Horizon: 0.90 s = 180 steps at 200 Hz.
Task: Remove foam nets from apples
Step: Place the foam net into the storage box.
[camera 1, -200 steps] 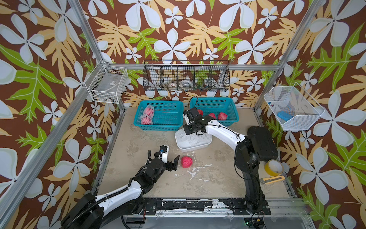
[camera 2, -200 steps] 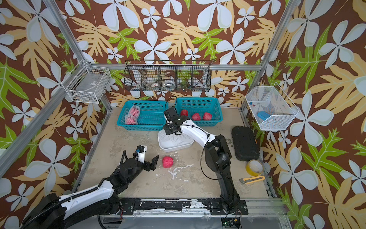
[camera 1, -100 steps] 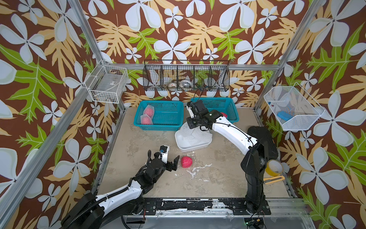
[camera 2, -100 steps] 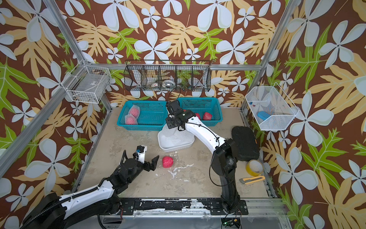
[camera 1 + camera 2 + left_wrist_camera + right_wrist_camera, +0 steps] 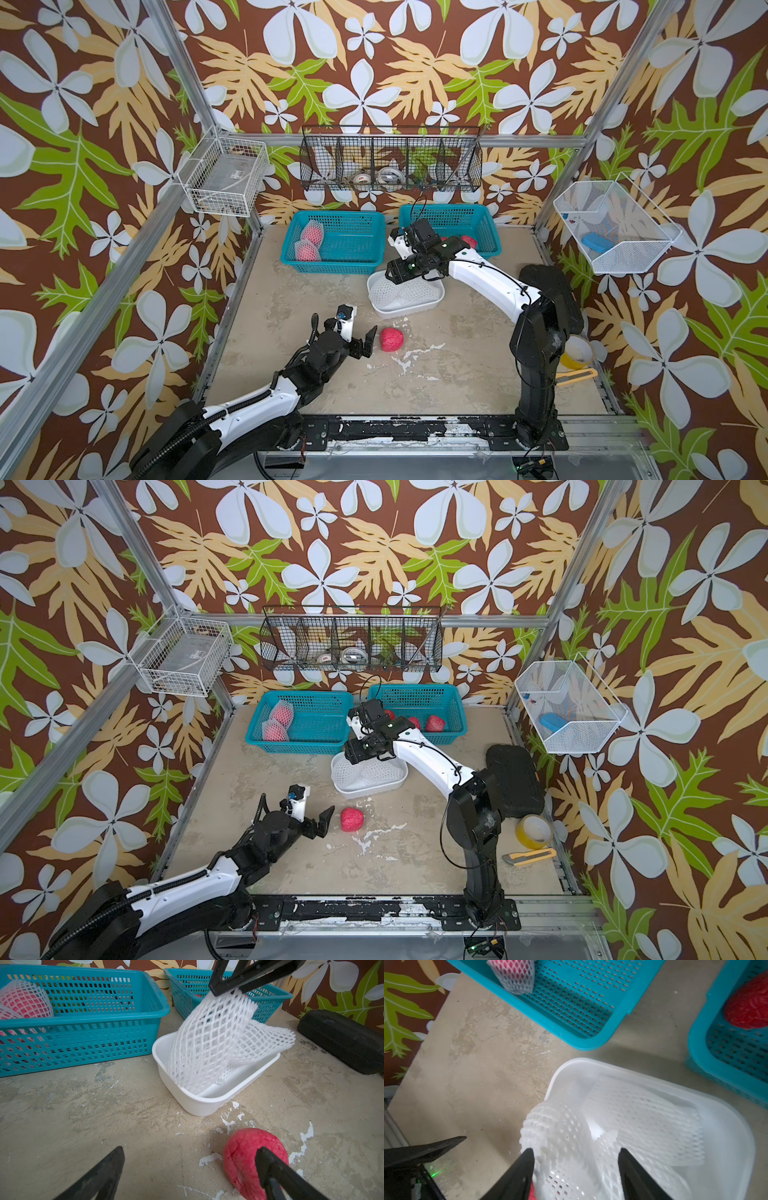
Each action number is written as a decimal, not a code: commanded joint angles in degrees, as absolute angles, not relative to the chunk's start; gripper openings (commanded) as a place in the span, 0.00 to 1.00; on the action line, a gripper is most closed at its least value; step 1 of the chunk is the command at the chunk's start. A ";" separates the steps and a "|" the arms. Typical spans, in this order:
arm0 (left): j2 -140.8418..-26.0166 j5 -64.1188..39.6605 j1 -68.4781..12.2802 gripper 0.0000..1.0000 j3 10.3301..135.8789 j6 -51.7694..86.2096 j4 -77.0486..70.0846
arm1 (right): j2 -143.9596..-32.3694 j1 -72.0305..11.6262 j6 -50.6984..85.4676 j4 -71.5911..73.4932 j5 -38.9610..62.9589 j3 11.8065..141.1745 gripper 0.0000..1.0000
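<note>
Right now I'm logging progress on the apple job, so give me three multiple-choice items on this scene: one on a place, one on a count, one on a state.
1. The bare apple nearest the left tool lies:
A. on the table
B. lifted off it
C. clamped in that tool

2. Netted apples in the teal basket number:
A. none
B. two
C. five

3. The left tool is:
A. shut on the apple
B. shut on a net
C. open and empty

Answers:
1 A: both top views show it resting on the surface.
2 B: two pale pink meshed fruits sit there.
3 C: its jaws stand wide apart with nothing between them.
</note>
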<state>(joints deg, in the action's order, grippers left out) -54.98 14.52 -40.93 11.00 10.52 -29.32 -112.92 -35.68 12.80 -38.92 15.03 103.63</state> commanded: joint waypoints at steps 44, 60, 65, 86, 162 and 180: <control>-58.35 13.46 -38.63 0.87 21.60 8.65 -33.86 | -110.22 -35.77 12.91 -35.06 15.66 98.25 0.67; -62.85 10.64 -35.88 0.72 24.60 9.57 -37.12 | -110.52 -35.60 13.66 -34.19 14.96 97.02 0.66; -64.67 9.95 -34.96 0.70 25.03 10.14 -38.37 | -110.55 -35.39 14.10 -33.76 14.92 96.67 0.66; -72.09 8.91 -33.25 0.66 27.45 10.97 -41.03 | -110.65 -34.96 15.40 -32.37 16.10 95.91 0.65; -89.80 5.80 -33.10 0.68 36.71 6.60 -40.74 | -107.93 -34.28 16.96 -31.20 15.01 97.39 0.70; -92.03 5.60 -33.14 0.68 37.44 6.41 -39.55 | -106.16 -33.84 17.36 -31.20 14.35 97.49 0.72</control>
